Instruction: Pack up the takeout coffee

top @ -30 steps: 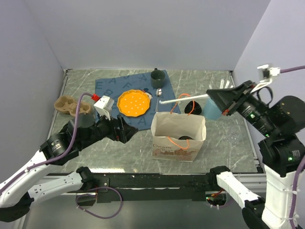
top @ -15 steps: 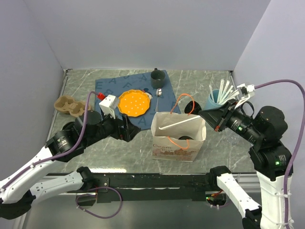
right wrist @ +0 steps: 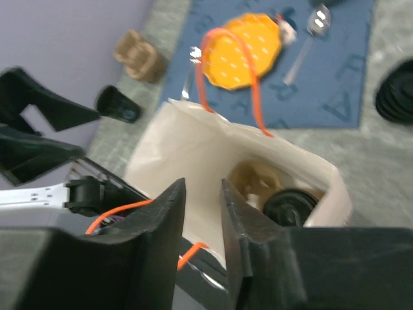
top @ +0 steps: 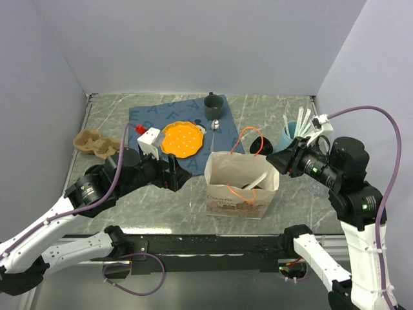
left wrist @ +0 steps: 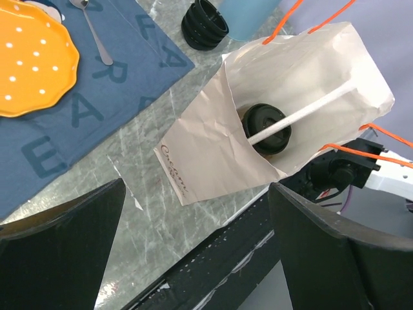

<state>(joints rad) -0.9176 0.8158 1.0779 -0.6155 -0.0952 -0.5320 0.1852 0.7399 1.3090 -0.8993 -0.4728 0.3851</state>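
Straw (left wrist: 303,116) lying slanted inside paper bag (top: 239,187), resting on lidded coffee cup (left wrist: 266,129). Right gripper (top: 274,161) hovering at bag's right rim, fingers (right wrist: 161,232) slightly apart, gripping nothing. Left gripper (top: 175,175) hanging left of bag, fingers spread wide. Advisable: rising straight, avoiding orange handles (top: 253,141). Blue straw cup (top: 289,134) standing just behind right gripper.

Vertical entry into the paper bag (top: 240,194) was obstructed by the white straw (left wrist: 310,108) slanting over the lidded cup (left wrist: 263,118), by the orange handle (top: 251,128) at 12 o'clock and the right gripper (top: 276,163) at 3 o'clock, while the left gripper hung open at 9 o'clock.
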